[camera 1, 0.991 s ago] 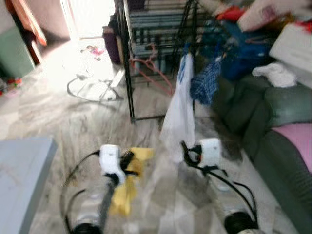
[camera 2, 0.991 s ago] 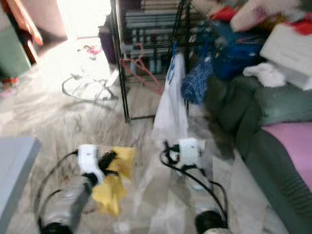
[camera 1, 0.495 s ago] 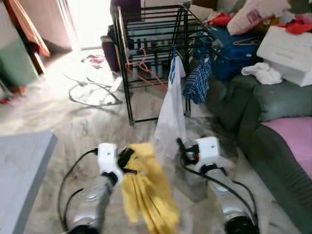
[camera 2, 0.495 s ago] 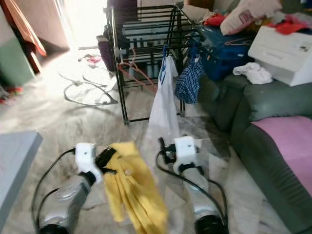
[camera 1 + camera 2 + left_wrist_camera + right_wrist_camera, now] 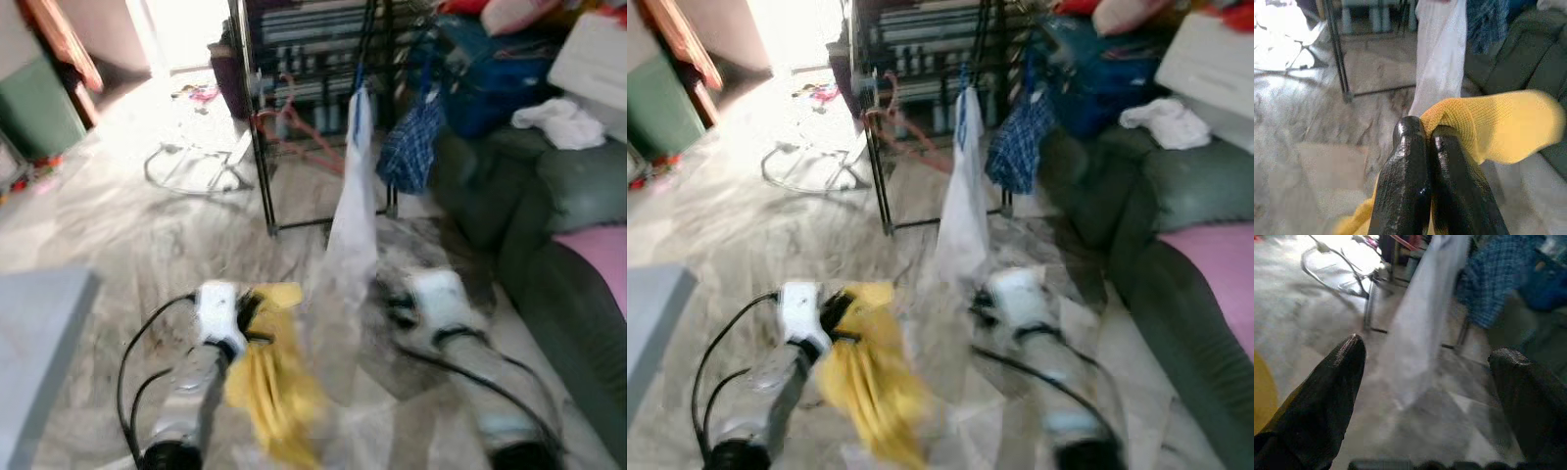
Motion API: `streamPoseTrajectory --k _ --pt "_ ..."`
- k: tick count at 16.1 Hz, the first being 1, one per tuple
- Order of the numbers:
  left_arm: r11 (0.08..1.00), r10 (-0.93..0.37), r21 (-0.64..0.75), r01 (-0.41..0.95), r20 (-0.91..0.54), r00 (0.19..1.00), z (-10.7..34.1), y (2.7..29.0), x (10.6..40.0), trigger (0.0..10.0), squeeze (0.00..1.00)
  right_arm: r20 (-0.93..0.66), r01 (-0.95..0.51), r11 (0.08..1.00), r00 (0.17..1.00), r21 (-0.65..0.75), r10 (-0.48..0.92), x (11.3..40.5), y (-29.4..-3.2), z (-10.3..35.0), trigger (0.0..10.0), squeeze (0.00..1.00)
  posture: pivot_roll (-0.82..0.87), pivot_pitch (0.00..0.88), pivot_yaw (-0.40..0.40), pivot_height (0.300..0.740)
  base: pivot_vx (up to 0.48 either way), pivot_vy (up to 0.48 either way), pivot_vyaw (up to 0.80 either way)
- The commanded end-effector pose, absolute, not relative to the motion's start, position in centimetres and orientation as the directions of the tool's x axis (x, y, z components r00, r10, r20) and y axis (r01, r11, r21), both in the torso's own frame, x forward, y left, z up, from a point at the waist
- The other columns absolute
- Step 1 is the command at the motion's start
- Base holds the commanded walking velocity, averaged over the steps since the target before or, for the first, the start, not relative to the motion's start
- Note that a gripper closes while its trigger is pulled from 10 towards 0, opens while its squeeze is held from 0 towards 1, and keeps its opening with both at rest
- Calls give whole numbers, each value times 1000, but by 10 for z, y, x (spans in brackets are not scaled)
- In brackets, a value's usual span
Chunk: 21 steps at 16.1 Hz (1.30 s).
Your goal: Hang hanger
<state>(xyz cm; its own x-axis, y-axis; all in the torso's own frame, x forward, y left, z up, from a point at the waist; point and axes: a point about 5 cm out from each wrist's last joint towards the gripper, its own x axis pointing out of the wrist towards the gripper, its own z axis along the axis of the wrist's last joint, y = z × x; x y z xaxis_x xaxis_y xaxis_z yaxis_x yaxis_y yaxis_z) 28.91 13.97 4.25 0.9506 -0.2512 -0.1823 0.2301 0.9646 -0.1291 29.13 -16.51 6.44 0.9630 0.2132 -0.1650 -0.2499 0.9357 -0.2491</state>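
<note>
My left gripper (image 5: 250,318) is shut on a yellow garment (image 5: 269,392), which hangs down from its fingers over the floor. In the left wrist view the cloth (image 5: 1498,127) folds over the closed fingertips (image 5: 1410,129). My right gripper (image 5: 1427,347) stands open with nothing in it, beside the yellow garment, and its arm (image 5: 441,304) is blurred. Ahead stands a black drying rack (image 5: 260,147). From it hang a long white garment (image 5: 353,206), a blue checked one (image 5: 411,147) and pink hangers (image 5: 294,122).
A dark green sofa (image 5: 549,225) with a pink cushion (image 5: 598,255) and piled clothes runs along the right. The corner of a grey table (image 5: 39,333) is at the lower left. A metal frame stands on the marble floor left of the rack.
The view has shifted and blurred. The yellow garment has swung and bunched under the left gripper. The right arm has moved a little to the right.
</note>
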Motion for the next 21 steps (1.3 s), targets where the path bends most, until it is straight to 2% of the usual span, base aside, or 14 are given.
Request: streamPoseTrajectory --k 1,4,8,12,14,17,21 --pt "983 -174 -77 166 -105 979 61 163 296 10000 0 -118 -313 911 949 -268 292 294 -147 80 10000 0 -159 0 38 740 0 0 0" --pt "982 -165 -94 163 -22 986 85 168 308 10000 0 -109 -318 914 948 -250 300 295 -144 86 10000 0 -143 0 26 740 0 0 0" --pt "971 -133 -191 141 53 990 108 169 312 10000 0 -68 -252 957 967 -146 245 295 -132 90 10000 0 -123 0 12 740 0 0 0" --pt "961 -153 -227 155 28 988 102 162 308 10000 0 -63 -205 971 978 -124 198 291 -129 88 10000 0 -139 0 7 740 0 0 0" --pt "934 -228 -279 223 14 974 98 150 302 10000 0 -76 -208 974 977 -91 201 286 -126 83 10000 0 -151 0 9 740 0 0 0" --pt "918 -267 -298 261 21 963 95 145 299 10000 0 -71 -210 972 977 -103 203 287 -130 85 10000 0 -154 0 9 740 0 0 0" --pt "911 -282 -310 273 16 959 95 143 297 10000 0 -50 -175 979 984 -108 170 296 -141 92 10000 0 -150 0 9 740 293 0 0"
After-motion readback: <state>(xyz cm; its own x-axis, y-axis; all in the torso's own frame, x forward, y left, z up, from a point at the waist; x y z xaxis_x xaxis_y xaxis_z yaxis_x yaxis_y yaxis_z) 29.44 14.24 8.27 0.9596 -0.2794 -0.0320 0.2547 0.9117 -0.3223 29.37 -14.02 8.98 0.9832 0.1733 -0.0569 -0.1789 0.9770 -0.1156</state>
